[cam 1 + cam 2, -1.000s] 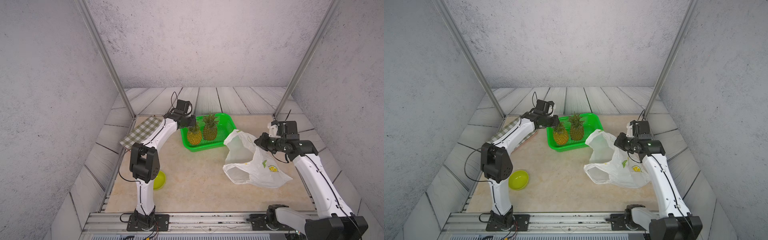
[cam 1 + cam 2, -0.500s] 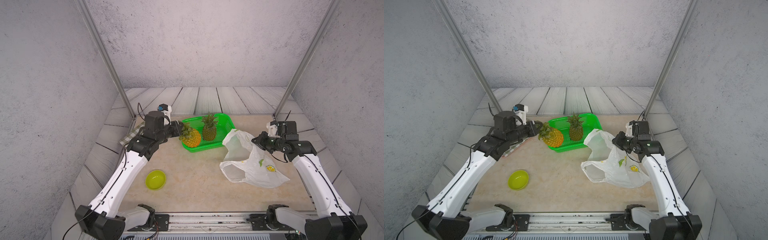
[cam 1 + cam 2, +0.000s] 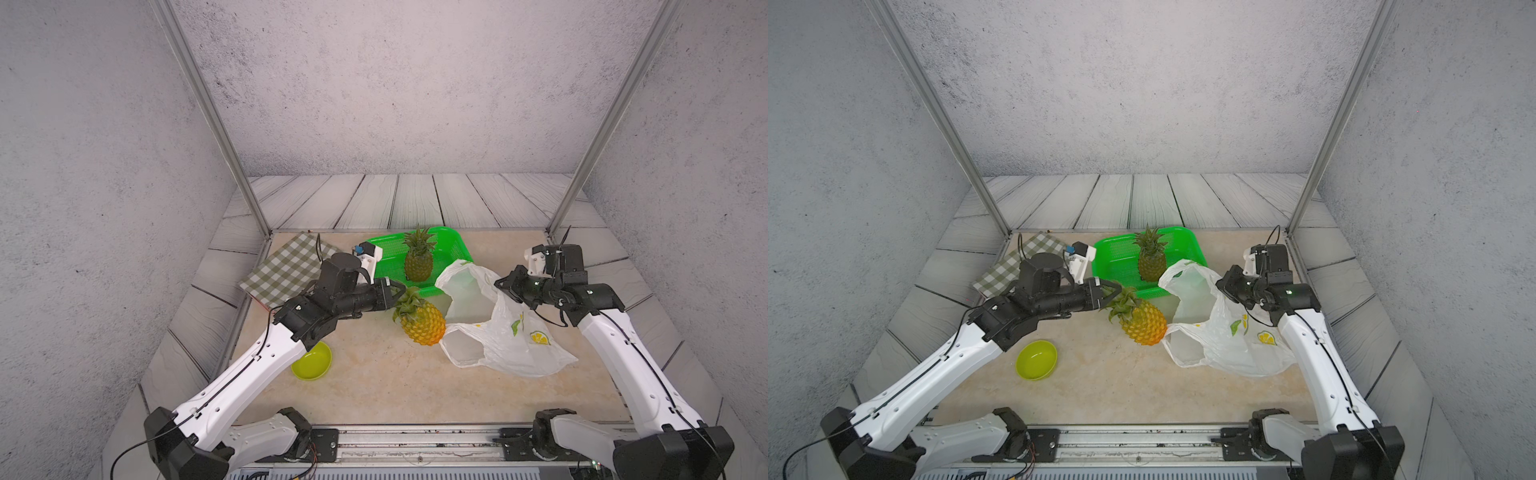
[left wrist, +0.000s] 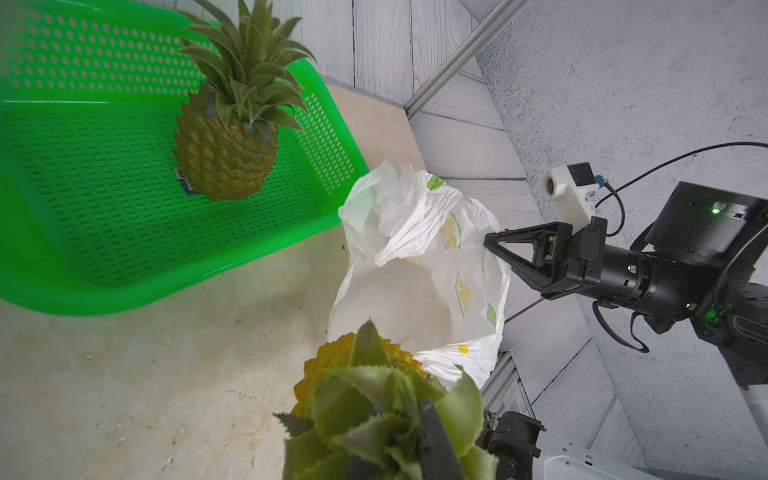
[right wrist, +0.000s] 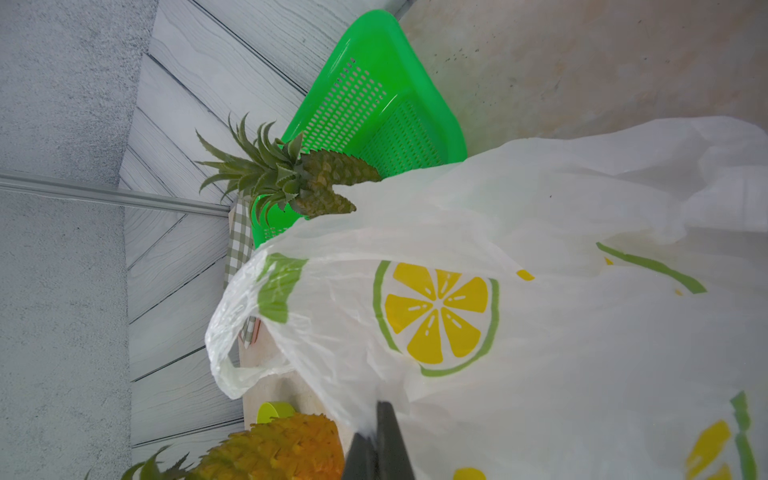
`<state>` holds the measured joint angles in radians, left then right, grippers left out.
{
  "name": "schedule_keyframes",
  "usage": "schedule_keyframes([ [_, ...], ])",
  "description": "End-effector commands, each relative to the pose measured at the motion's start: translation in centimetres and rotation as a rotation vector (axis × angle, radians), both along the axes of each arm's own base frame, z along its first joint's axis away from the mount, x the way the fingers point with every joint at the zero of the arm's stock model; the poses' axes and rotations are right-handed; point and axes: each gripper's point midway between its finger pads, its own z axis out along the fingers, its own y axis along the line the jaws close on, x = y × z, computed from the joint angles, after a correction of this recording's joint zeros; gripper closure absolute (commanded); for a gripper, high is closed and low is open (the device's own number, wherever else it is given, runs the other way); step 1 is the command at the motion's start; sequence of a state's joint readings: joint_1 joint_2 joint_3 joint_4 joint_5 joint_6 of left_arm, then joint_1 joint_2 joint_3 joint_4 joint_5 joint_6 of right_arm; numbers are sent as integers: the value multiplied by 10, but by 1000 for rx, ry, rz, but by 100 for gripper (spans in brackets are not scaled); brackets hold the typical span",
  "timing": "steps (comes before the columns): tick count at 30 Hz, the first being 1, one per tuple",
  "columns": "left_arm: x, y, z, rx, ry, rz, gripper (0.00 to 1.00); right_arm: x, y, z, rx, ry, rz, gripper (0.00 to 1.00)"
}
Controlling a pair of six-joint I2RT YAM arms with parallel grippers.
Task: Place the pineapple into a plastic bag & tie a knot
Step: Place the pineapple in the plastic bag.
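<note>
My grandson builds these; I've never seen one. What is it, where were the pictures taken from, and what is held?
A robot with two white arms, each ending in a claw, works at a table. Two pictures look down from above; two come from cameras on the wrists. The left claw grips a yellow pineapple by its leafy crown; the right claw pinches the plastic bag, lifting its mouth. Also there: a green basket holding a second pineapple, a checked cloth and a small bowl.

The plastic bag [image 3: 515, 347] is translucent white, printed with yellow lemon slices and green leaves; front pineapple [image 3: 422, 323] golden-orange, green-crowned; rear pineapple [image 3: 417, 267] duller brown-green; basket [image 3: 384, 249] bright green, perforated; bowl [image 3: 311, 360] lime-yellow; cloth [image 3: 286, 266] — green-and-white check.
</note>
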<state>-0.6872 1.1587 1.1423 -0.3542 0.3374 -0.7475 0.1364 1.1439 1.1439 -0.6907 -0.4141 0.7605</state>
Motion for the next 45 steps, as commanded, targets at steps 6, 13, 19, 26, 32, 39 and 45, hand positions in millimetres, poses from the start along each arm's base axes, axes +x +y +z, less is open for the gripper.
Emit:
schedule_keyframes([
  [6, 30, -10, 68, -68, -235, 73, 100, -18, 3, -1, 3, -4, 8, 100],
  [13, 39, -20, 75, -80, -248, 61, 100, -26, 7, -2, 25, -1, 13, 100],
  [19, 40, -29, 61, -158, -204, 77, 100, -29, 32, 4, 115, 0, 50, 100],
  [26, 32, -38, 34, -247, -100, 81, 100, -22, 64, 6, 146, -5, 83, 100],
  [32, 16, -37, 9, -263, -58, 96, 100, -9, 80, 8, 202, -1, 84, 100],
  [39, 14, -40, -9, -242, -24, 87, 100, -6, 102, 29, 242, -37, 132, 100],
  [45, 13, -47, -13, -250, 1, 58, 100, -4, 110, 11, 246, -2, 152, 100],
])
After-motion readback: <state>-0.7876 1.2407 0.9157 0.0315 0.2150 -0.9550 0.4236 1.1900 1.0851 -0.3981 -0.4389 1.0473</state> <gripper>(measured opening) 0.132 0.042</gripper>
